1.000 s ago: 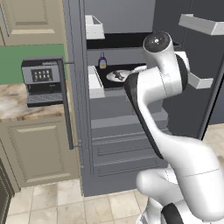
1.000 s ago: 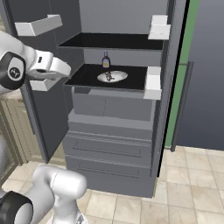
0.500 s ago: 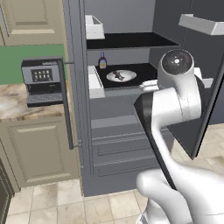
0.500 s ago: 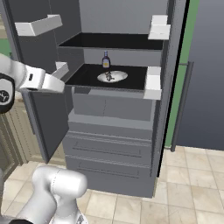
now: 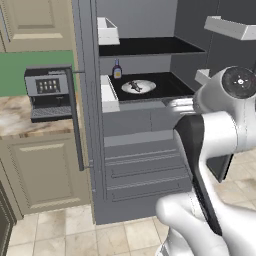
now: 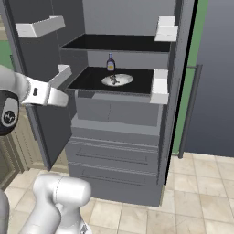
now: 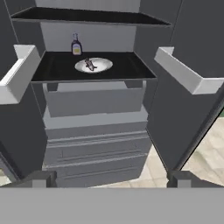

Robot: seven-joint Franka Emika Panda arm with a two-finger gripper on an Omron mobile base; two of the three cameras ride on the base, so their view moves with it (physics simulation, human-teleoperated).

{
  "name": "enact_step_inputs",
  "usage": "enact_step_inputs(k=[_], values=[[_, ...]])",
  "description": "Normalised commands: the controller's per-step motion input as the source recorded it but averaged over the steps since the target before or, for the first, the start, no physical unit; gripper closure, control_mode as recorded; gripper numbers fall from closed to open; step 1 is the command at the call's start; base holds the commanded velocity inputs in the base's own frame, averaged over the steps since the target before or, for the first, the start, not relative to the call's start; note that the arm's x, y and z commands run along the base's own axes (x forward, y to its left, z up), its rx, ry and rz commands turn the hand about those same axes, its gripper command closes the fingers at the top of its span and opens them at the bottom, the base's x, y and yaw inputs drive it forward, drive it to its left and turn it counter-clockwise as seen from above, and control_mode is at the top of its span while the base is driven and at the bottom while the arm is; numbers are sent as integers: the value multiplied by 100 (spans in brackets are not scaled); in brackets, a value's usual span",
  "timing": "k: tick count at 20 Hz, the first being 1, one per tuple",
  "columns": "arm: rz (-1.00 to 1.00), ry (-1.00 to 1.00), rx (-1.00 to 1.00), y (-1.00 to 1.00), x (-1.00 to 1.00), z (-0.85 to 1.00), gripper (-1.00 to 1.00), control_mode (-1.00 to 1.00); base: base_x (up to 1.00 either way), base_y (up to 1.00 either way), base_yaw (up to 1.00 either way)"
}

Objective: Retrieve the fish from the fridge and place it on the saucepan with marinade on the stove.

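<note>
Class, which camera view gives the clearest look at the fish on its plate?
The hand view: it faces the open fridge squarely, with the fish on the white plate. Both base views show the fish small and from the side.

No words or numbers to read anywhere: the bottle (image 7: 76, 46) at the far end of the shelf has a yellowish label, too small to make out.

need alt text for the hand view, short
Open fridge seen from the front: a small fish lies on a white plate on a black shelf, with a small bottle behind it. White door bins stand on both sides, grey drawers below. The hand is open, well short of the shelf.
</note>
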Motion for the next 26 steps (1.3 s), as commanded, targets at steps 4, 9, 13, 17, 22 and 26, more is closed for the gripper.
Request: enact_step_inputs(k=[4, 9, 13, 17, 22, 26], values=[[10, -9, 11, 11, -50, -10, -100, -100, 0, 0, 0], [10, -10, 10, 9, -36, -11, -100, -100, 0, 0, 0], [11, -3, 12, 1, -28, -6, -100, -100, 0, 0, 0], [11, 0, 5, 0, -4, 0, -100, -100, 0, 0, 0], [1, 0, 0, 1, 0, 0, -100, -100, 0, 0, 0], [0, 0, 0, 0, 0, 0, -100, -100, 0, 0, 0]])
